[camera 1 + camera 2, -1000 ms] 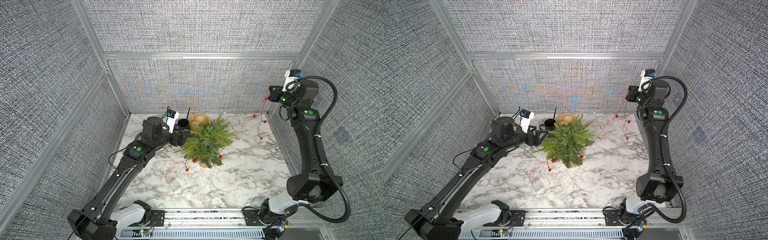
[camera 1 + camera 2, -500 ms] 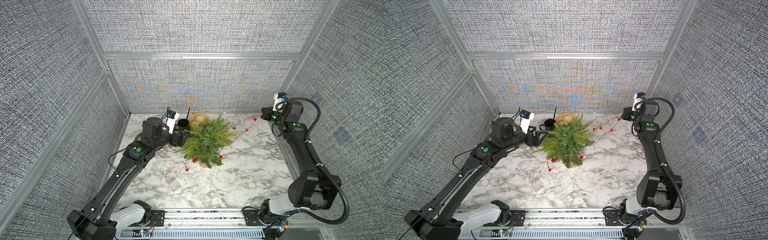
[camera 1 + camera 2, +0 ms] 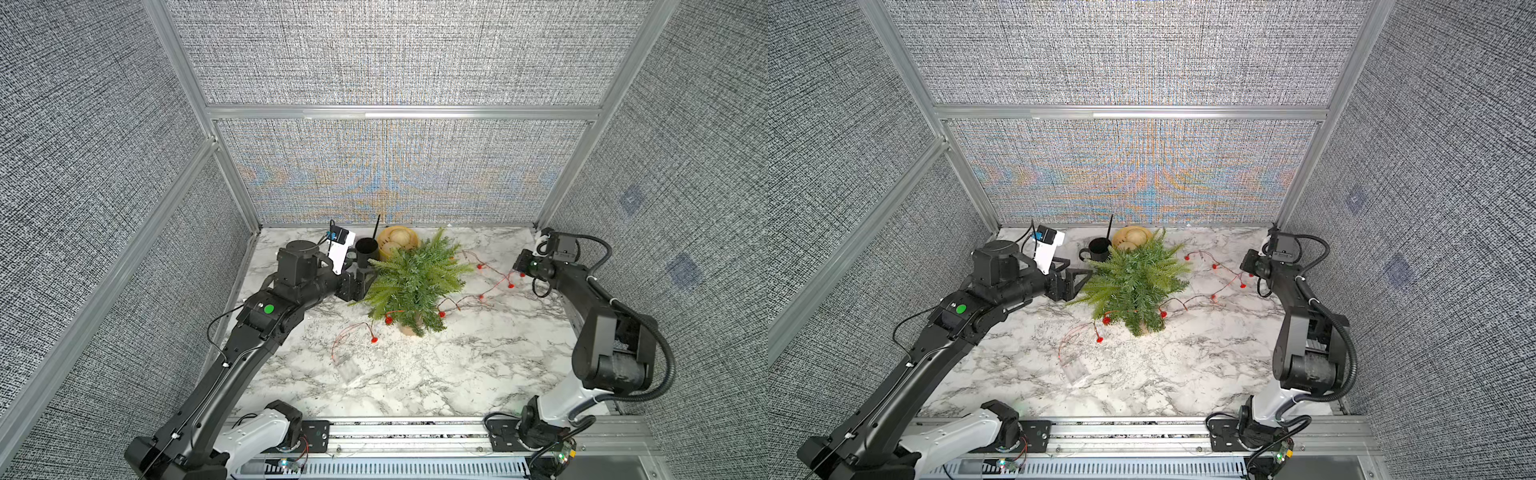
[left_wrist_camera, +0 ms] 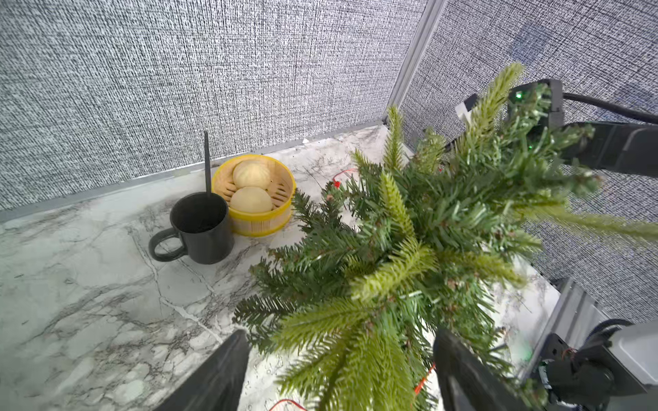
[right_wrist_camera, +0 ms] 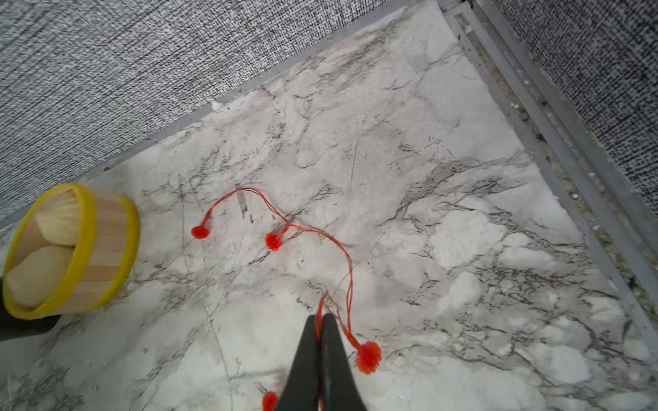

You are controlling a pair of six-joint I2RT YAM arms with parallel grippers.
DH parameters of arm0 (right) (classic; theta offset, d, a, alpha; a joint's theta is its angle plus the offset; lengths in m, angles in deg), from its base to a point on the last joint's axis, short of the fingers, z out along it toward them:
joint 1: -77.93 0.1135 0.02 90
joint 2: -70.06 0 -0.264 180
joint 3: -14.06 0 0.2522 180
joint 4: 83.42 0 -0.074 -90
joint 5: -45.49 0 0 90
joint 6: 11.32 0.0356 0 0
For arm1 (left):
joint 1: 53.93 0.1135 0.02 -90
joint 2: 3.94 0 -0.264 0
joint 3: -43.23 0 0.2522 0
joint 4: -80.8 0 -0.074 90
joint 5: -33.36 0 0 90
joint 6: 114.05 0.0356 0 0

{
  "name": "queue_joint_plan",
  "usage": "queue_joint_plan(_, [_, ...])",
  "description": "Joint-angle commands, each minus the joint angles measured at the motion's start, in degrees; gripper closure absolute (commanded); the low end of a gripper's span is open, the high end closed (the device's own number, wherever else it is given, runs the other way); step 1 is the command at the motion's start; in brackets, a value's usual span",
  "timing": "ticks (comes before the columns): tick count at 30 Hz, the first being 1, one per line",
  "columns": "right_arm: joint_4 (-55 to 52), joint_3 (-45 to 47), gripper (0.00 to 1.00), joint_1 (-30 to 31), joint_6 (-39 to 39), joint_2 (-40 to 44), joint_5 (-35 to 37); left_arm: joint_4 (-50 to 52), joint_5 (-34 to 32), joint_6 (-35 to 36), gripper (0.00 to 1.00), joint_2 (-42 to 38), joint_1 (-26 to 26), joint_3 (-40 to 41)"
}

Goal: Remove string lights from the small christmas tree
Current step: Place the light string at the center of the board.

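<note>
The lights (image 3: 510,285) were draped partly through the lower fronds of the tree (image 3: 411,282), where two red bulbs were seen near its tan base, and partly spread over the marble surface (image 3: 457,374). One end of the wire ran down to the clear battery box (image 3: 349,368), which lay flat on the surface in front of the tree. The other stretch, with several bulbs, trailed across the surface towards the right wall. In the right wrist view, the wire (image 5: 350,270) was seen looping back to the right claw (image 5: 322,320). Its fingers were closed together, with the wire pinched between the tips, well above the surface. The tree was stood near the middle of the surface in both top views. The left claw (image 3: 1073,276) was held wide open at the tree's left side. In the left wrist view, green fronds (image 4: 409,256) were seen between its spread fingers (image 4: 220,373). Contact with them could not be told. Behind the tree, by the back wall, a black mug (image 3: 366,249) with a thin black stick in it was set just beside a yellow-rimmed basket (image 3: 397,241) holding two buns.
</note>
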Motion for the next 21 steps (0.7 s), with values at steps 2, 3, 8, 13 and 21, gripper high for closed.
queue_joint_plan(2, [1.8, -2.8, 0.74, 0.0, 1.0, -3.5, 0.6, 1.4, 0.7, -0.5, 0.18, -1.0, 0.1, 0.6])
queue_joint_plan(3, [1.4, -3.4, 0.69, 0.0, 1.4, -4.1, 0.8, 1.3, 0.8, -0.6, 0.18, -1.0, 0.1, 0.7])
queue_joint_plan(8, [-2.6, -6.0, 0.49, 0.1, 2.9, -4.8, 4.0, 0.1, 1.9, -0.9, 0.18, -0.6, 0.1, 1.4])
queue_joint_plan(13, [-11.0, -8.0, 0.42, 0.1, 6.0, 0.3, 5.8, 0.7, 2.4, -0.9, 0.19, -0.8, 0.1, 1.9])
queue_joint_plan(21, [-13.4, 6.1, 0.41, 3.0, 19.0, 16.4, -9.1, 3.3, 2.8, -3.0, 0.19, -5.6, 0.1, 5.4])
